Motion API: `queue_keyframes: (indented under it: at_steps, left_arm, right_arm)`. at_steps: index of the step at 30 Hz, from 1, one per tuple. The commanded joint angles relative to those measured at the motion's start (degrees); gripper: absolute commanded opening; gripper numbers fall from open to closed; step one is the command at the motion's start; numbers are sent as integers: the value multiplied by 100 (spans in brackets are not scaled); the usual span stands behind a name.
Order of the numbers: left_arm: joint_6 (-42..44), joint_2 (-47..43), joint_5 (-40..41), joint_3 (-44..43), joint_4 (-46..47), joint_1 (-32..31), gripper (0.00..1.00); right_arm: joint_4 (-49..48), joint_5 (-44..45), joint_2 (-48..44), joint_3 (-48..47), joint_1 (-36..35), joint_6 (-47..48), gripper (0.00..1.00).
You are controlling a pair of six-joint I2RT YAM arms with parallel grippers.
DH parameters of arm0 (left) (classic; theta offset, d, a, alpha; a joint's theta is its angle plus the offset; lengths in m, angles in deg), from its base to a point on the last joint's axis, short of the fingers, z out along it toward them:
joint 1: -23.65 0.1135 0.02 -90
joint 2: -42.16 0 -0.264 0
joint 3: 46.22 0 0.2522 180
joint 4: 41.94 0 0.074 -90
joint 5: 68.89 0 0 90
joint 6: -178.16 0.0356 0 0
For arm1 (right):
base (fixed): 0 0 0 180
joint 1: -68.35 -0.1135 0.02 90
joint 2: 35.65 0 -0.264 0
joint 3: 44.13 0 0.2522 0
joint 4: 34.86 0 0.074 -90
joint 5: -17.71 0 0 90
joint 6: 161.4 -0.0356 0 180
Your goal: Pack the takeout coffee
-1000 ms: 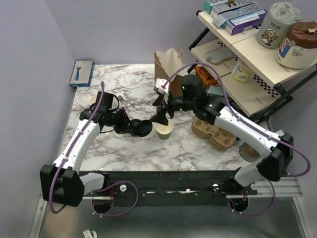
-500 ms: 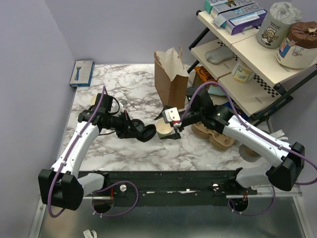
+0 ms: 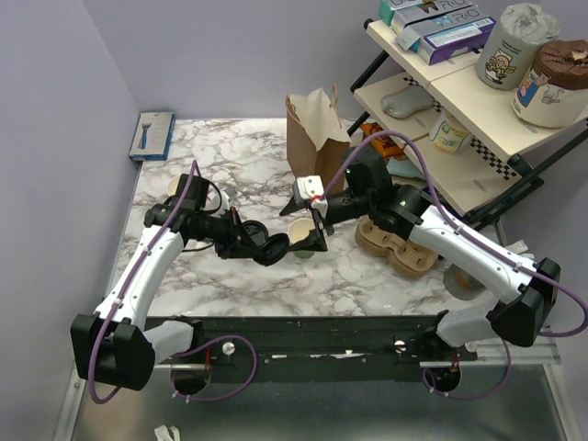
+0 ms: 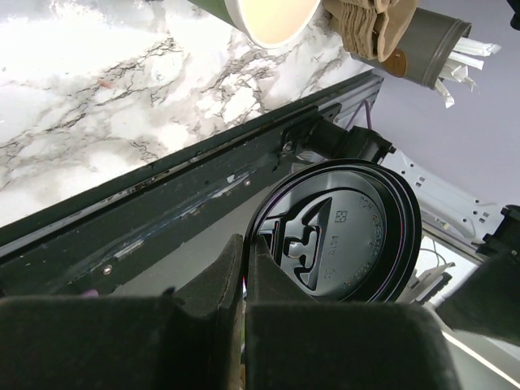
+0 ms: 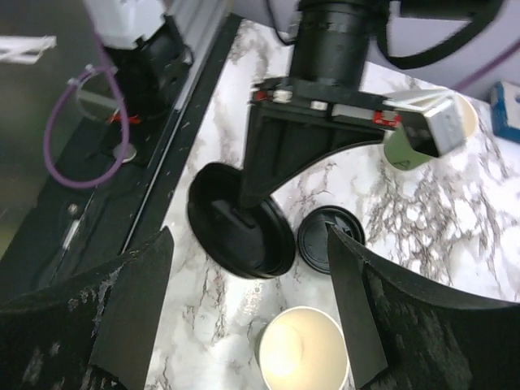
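left wrist, round black lid (image 4: 341, 236), marbled table (image 4: 81, 81)

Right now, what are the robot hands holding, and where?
The left gripper pinches the black lid by its edge; the right gripper is open, holding nothing.

left fingers (image 5: 262, 166) pinch black lid (image 5: 242, 244) near open cup (image 5: 302, 351).

The boxes (image 3: 439, 26) on the top shelf (image 3: 478, 81) carry lettering that seems to end in "RIO"; the rest is too small. Embossed marks on the black lid (image 4: 341, 236) are illegible.
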Motion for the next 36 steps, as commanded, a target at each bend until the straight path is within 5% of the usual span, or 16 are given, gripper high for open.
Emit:
queue_keyframes:
  at_steps: [1, 11, 14, 15, 18, 24, 27, 36]
  left_arm:
    - [-74, 64, 95, -97, -133, 39, 0]
    - [-276, 179, 297, -211, -221, 39, 0]
    - [-364, 240, 262, -237, -308, 65, 0]
    - [-364, 284, 253, -281, -422, 74, 0]
    - [-303, 363, 367, -404, -616, 83, 0]
    - [-540, 337, 167, -247, -275, 83, 0]
    - [-567, 337, -115, -158, -220, 92, 0]
    - [-312, 469, -28, -527, -669, 92, 0]
  right_arm:
    - [-638, 1045, 290, -456, -66, -1967, 85]
    - [-208, 1453, 661, -748, -66, -3041, 86]
    - [-225, 333, 477, -380, -66, -2244, 84]
    - [-138, 22, 267, -56, -75, -1328, 82]
    - [-320, 61, -76, 473, -162, -267, 84]
    - [-340, 687, -43, 448, -163, -730, 84]
    - [-190, 310, -95, 719, -171, 302, 84]
    - [293, 125, 431, 229, -268, 1353, 78]
